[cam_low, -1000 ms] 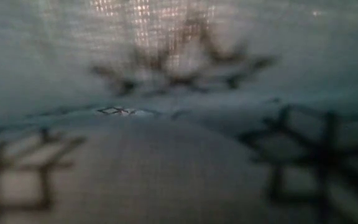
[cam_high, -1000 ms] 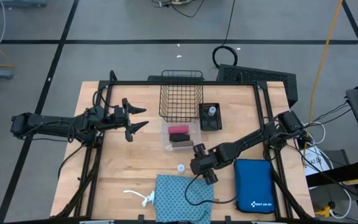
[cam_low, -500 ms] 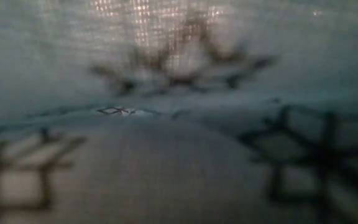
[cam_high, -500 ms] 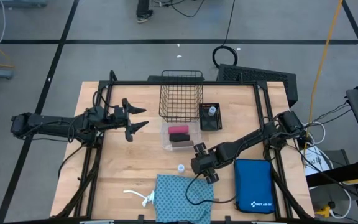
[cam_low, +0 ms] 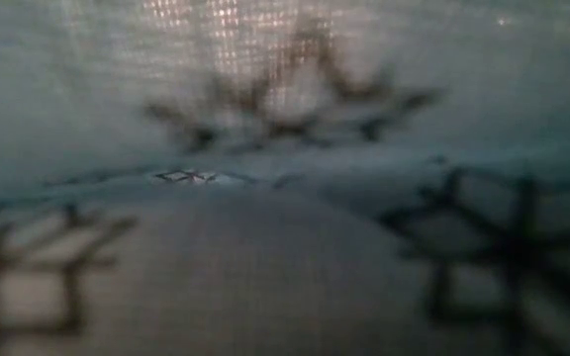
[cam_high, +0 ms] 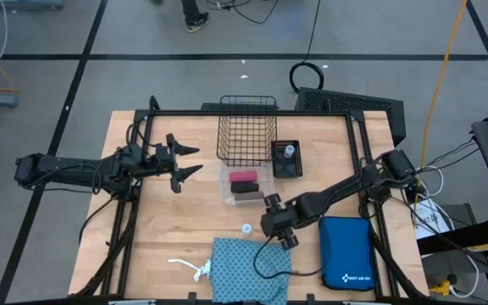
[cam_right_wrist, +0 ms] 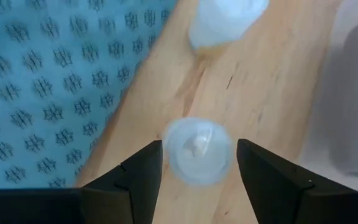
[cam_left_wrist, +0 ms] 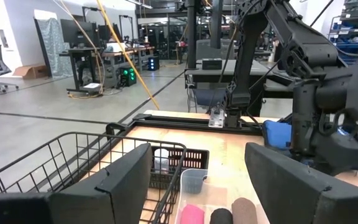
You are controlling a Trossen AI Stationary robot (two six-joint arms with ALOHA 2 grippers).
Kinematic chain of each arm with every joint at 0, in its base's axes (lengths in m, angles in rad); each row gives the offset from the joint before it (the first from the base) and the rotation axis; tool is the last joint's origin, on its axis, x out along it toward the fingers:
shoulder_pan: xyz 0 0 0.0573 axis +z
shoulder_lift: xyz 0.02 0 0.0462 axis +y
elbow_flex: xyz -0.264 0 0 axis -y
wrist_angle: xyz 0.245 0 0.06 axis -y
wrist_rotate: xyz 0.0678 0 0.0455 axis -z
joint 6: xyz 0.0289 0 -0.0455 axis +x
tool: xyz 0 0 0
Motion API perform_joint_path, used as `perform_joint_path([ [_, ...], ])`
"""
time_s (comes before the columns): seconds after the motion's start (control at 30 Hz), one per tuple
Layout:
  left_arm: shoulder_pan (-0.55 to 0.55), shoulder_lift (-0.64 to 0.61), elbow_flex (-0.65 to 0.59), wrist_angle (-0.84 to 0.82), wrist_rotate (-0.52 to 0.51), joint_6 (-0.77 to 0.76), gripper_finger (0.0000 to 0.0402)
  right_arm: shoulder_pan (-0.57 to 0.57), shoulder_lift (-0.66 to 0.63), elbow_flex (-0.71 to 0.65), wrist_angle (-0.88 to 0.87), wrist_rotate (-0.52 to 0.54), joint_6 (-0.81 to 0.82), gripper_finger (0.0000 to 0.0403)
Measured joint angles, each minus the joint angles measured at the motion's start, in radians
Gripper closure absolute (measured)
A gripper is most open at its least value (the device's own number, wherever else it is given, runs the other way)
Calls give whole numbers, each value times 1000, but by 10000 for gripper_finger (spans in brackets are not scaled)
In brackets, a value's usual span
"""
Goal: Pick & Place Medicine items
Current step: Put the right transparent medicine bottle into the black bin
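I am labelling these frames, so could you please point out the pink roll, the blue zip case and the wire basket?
pink roll (cam_high: 243,176), high view, middle of its side.
blue zip case (cam_high: 346,252), high view, centre of its top face.
wire basket (cam_high: 246,102), high view, far rim.

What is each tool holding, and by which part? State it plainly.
The right tool has a white-capped vial in line with its fingers at the cap, but contact cannot be told, nor whether it is held. The left tool is open and holds nothing.

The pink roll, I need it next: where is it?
High view: the pink roll lies mid-table in a clear tray, beside the black roll, just in front of the wire basket.
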Motion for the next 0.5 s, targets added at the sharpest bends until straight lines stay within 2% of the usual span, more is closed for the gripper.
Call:
perform_joint_path([
  [0.5,0,0,0,0,0,0,133,0,-20,0,10,21,32,207],
])
